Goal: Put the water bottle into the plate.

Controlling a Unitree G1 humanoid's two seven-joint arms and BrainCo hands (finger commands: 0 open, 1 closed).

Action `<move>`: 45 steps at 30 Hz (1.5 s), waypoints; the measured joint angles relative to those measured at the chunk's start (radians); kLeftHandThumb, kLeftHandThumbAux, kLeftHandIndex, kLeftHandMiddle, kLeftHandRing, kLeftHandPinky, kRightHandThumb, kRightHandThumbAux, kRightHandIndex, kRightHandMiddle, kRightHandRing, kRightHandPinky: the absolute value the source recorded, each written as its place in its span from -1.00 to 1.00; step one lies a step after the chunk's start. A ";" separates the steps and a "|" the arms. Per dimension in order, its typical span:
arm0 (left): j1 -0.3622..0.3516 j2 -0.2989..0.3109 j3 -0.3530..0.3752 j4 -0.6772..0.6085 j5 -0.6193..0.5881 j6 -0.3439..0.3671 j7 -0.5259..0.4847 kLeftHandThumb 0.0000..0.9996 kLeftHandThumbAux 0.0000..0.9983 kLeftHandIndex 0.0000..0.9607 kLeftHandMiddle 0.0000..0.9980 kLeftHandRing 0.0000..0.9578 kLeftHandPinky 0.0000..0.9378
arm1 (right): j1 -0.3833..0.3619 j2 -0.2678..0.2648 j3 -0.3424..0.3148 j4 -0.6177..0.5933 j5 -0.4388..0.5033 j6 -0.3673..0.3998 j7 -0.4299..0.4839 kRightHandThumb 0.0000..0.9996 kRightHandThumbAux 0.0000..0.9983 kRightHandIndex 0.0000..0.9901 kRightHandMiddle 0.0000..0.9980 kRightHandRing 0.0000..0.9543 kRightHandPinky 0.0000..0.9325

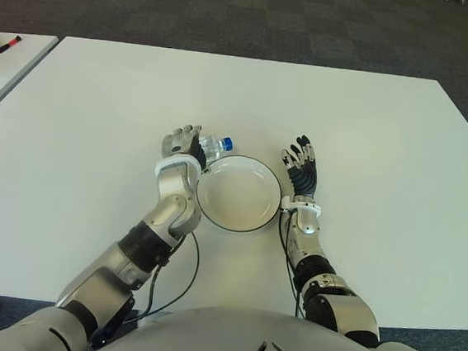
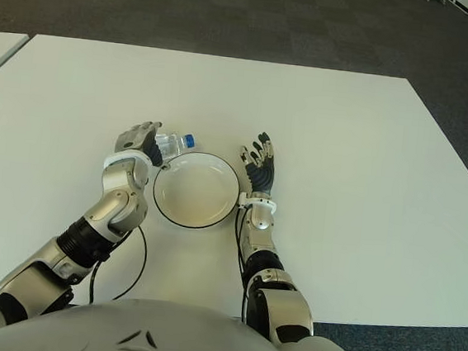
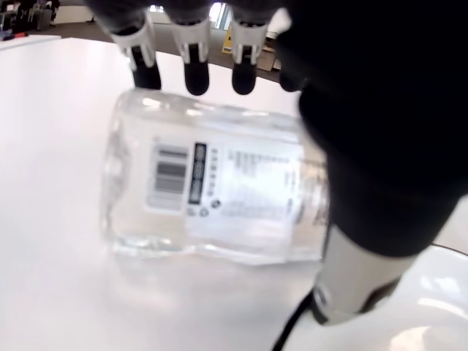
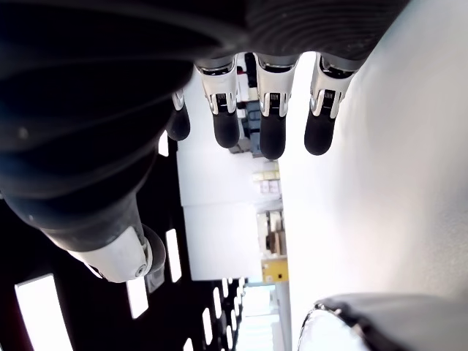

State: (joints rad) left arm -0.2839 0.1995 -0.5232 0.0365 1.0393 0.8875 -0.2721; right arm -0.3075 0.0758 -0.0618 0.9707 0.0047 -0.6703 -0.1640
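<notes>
Left hand [image 1: 181, 143] cupped over the lying water bottle [image 3: 212, 197] beside the plate [image 1: 239, 193], not yet clamped; lift and placement remaining. Right hand [image 1: 303, 167] open, idle.

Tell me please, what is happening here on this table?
A humanoid robot is working on putting a water bottle into a white plate. The bottle lies on its side on the white table, just beyond the plate's far left rim, not in it yet. The left hand is over the bottle with its fingers reaching past it, not yet closed around it. The right hand shows open to the right of the plate, holding nothing.
</notes>
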 measured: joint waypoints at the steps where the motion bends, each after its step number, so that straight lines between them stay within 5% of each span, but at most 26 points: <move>1: -0.004 0.000 0.001 0.007 -0.001 -0.005 0.000 -1.00 0.78 -1.00 -1.00 -1.00 -0.85 | 0.000 0.000 0.000 0.000 0.000 0.000 0.000 -0.94 0.38 -0.86 -0.78 -0.74 -0.65; 45: -0.055 0.007 0.047 0.162 -0.057 -0.102 0.054 -1.00 0.77 -1.00 -1.00 -1.00 -0.85 | 0.001 0.000 -0.005 -0.006 0.003 0.008 0.013 -0.94 0.42 -0.83 -0.76 -0.72 -0.64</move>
State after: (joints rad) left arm -0.3393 0.2061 -0.4766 0.1985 0.9825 0.7857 -0.2182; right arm -0.3060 0.0757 -0.0668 0.9645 0.0081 -0.6626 -0.1510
